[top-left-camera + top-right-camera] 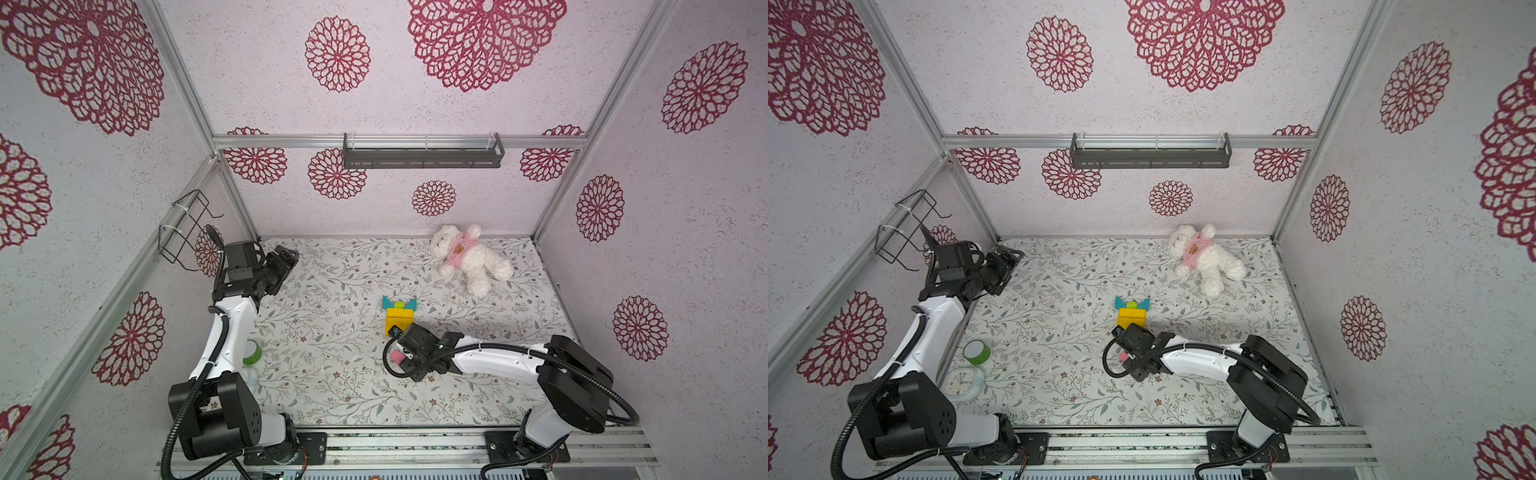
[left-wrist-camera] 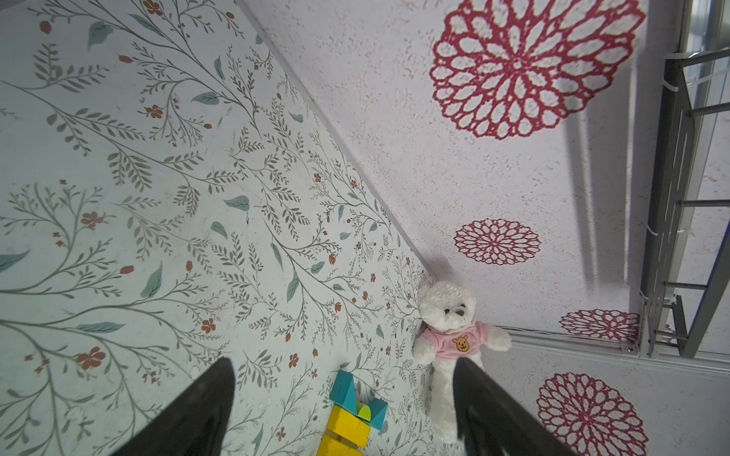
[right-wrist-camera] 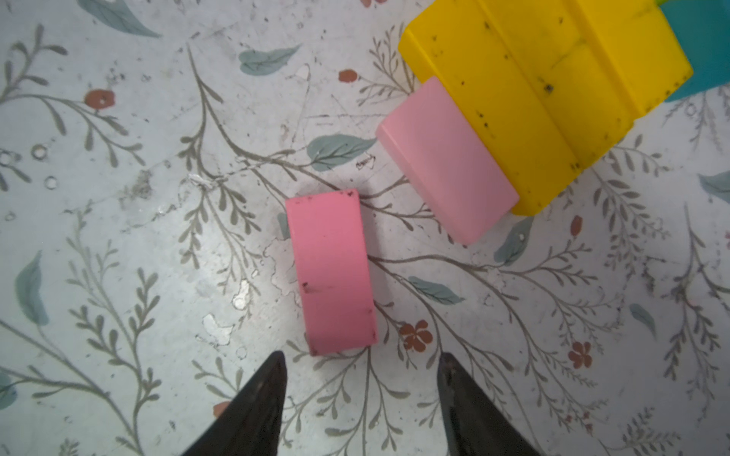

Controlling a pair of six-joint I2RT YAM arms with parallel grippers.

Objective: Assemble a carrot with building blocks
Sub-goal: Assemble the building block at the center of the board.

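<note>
So the carrot (image 1: 398, 316), a flat figure of little plastic building blocks, lies roughly in the middle of the floral-print tabletop (image 1: 332, 374), and I'd say it's nearly finished. The three chunky yellow bars (image 3: 545, 91) are packed side by side. The two teal triangles (image 1: 390, 302) and the small lime-green piece (image 1: 400, 304) sit at the far end as the leaves. A pale pink rectangular block (image 3: 446, 162) is tucked flush against the nearest yellow bar. What's left, as far as I can tell, is the darker pink rectangular block (image 3: 331, 272). It lies flat on its own, near the pale one but not touching, and turned at an angle to it, so it needs squaring up and closing in to make the tip. The right gripper (image 3: 361, 363) hangs just short of that block, fingers parted partway and gripping nothing. The left gripper (image 2: 343, 361) is way off by the far left corner, spread wide and empty. Room-wise it looks easy: the carrot is well clear of the walls, there's bare tabletop all round the loose block, and the white plush bear in a pink shirt (image 1: 469, 257) is well apart near the back wall. A green tape roll (image 1: 977, 351) and a small pale clock (image 1: 961, 382) sit over by the left edge, out of the way.
</note>
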